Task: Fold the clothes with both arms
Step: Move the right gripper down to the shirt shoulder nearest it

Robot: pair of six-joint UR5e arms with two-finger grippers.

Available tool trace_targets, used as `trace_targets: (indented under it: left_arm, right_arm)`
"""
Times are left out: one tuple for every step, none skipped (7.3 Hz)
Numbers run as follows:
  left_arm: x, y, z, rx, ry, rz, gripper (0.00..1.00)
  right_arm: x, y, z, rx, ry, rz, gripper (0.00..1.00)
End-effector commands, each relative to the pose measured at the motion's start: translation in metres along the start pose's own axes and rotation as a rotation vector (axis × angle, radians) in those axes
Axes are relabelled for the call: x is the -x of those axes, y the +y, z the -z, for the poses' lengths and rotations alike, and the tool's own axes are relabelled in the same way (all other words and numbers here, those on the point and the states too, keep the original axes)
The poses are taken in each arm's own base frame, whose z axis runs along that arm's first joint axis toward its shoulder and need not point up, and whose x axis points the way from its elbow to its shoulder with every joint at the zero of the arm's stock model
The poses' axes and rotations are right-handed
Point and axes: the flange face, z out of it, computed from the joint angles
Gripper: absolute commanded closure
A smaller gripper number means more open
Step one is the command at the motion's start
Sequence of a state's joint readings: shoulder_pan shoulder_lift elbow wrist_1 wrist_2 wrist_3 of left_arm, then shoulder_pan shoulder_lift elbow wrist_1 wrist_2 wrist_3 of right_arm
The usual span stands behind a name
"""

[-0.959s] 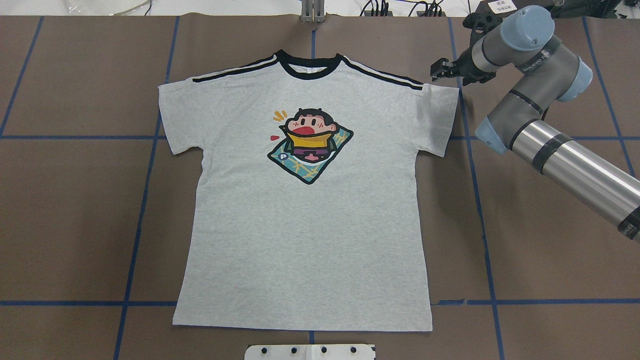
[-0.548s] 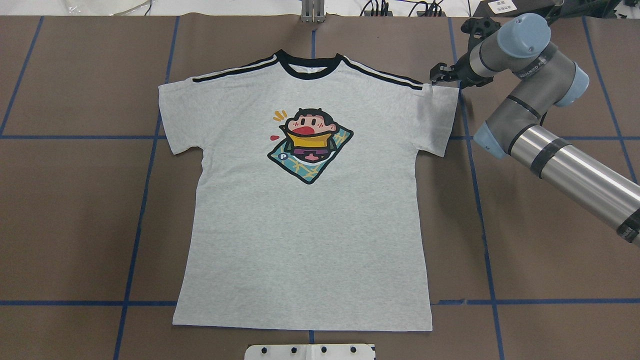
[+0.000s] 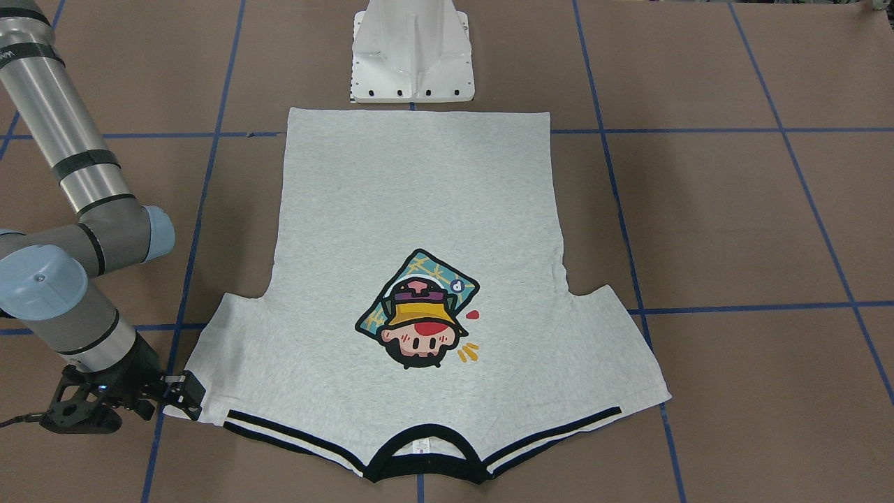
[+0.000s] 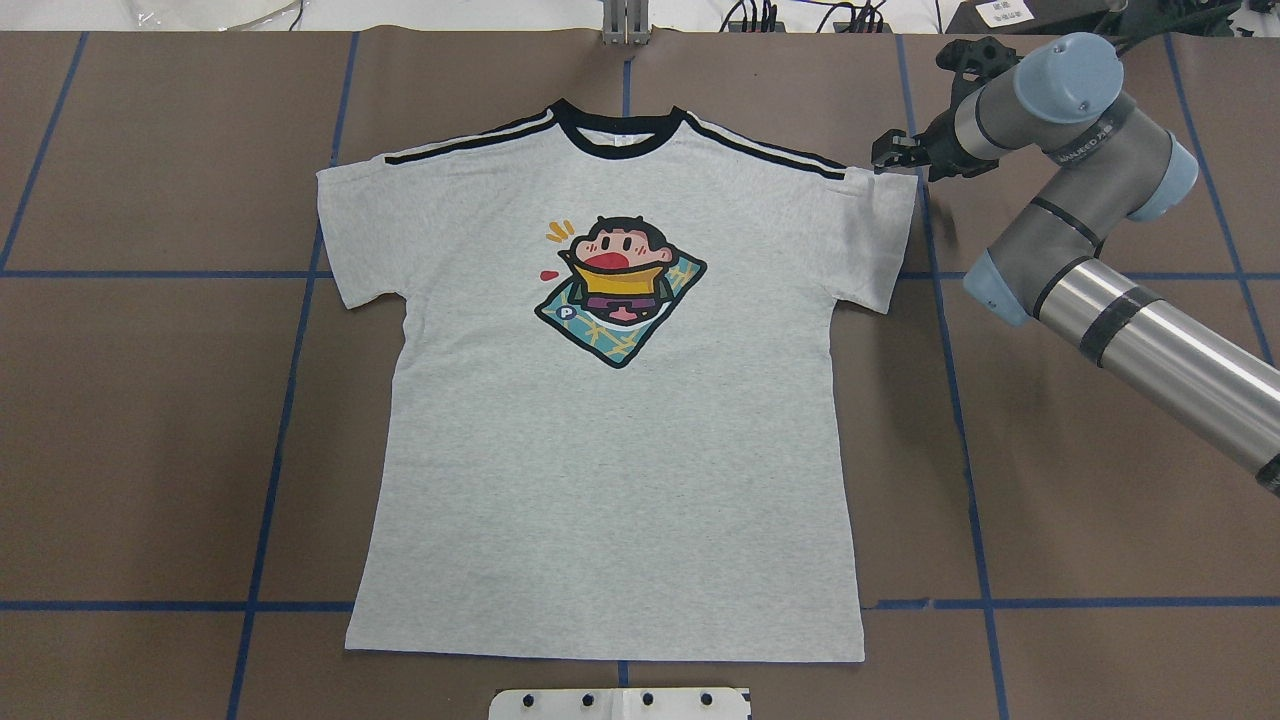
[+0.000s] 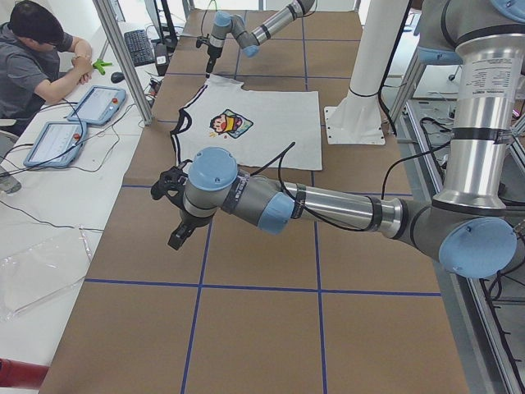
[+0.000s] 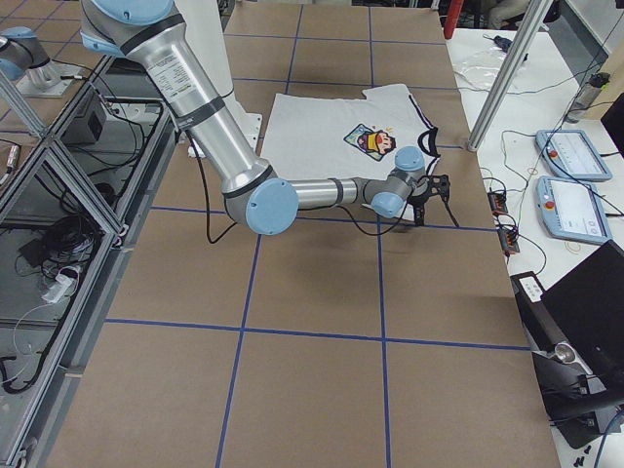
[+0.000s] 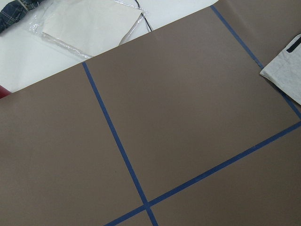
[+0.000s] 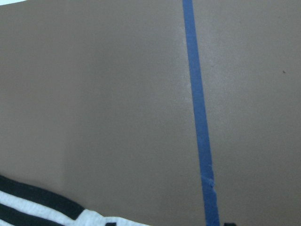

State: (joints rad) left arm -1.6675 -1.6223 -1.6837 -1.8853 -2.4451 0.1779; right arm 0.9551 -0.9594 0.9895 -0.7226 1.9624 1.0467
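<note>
The grey T-shirt (image 4: 610,480) lies flat and print-up on the brown table, with its black collar at the far side from the robot. My right gripper (image 4: 887,155) sits low at the top corner of the shirt's right sleeve, fingers apart and open; the front view shows the right gripper (image 3: 183,399) touching that sleeve edge. The right wrist view shows only table and a bit of the black shoulder stripes (image 8: 37,207). My left gripper (image 5: 179,234) shows only in the exterior left view, hovering over bare table well away from the shirt. I cannot tell whether it is open or shut.
The white pedestal base (image 3: 412,56) stands just behind the shirt's hem. Blue tape lines (image 4: 275,430) grid the table. A person (image 5: 33,49) sits at a side desk with teach pendants (image 6: 565,156). An aluminium post (image 5: 123,57) stands at the table edge.
My right gripper has shifted slightly right and nearer, settling at the sleeve's top corner. The shirt lies as before apart from a small crease there.
</note>
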Motion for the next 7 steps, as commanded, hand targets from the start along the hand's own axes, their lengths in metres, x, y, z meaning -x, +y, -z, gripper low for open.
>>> trace_targets:
  left_arm:
    - [0.0001, 0.0013, -0.0003, 0.001, 0.000, 0.001, 0.00]
    - [0.0006, 0.0017, -0.0007, 0.002, 0.000, 0.003, 0.00]
    - [0.0006, 0.0017, -0.0008, 0.002, 0.000, 0.003, 0.00]
    - [0.0006, 0.0017, -0.0008, 0.002, 0.000, 0.001, 0.00]
    - [0.0006, 0.0017, -0.0008, 0.002, 0.000, 0.001, 0.00]
    - [0.0006, 0.0017, -0.0008, 0.002, 0.000, 0.001, 0.00]
    - [0.0006, 0.0017, -0.0008, 0.002, 0.000, 0.001, 0.00]
  right_arm:
    - [-0.0022, 0.0028, 0.0014, -0.001, -0.002, -0.001, 0.33]
    - [-0.0028, 0.0029, 0.0009, 0.000, 0.000, 0.000, 0.40]
    - [-0.0052, 0.0039, 0.0001, 0.002, 0.003, -0.002, 0.40]
    - [-0.0052, 0.0039, 0.0001, 0.002, 0.003, -0.002, 0.40]
    - [-0.0095, 0.0068, -0.0021, 0.006, 0.008, -0.003, 0.41]
    - [-0.0098, 0.0067, -0.0023, 0.006, 0.010, -0.004, 0.44]
    - [-0.0098, 0.0077, -0.0033, 0.008, 0.011, -0.004, 0.49]
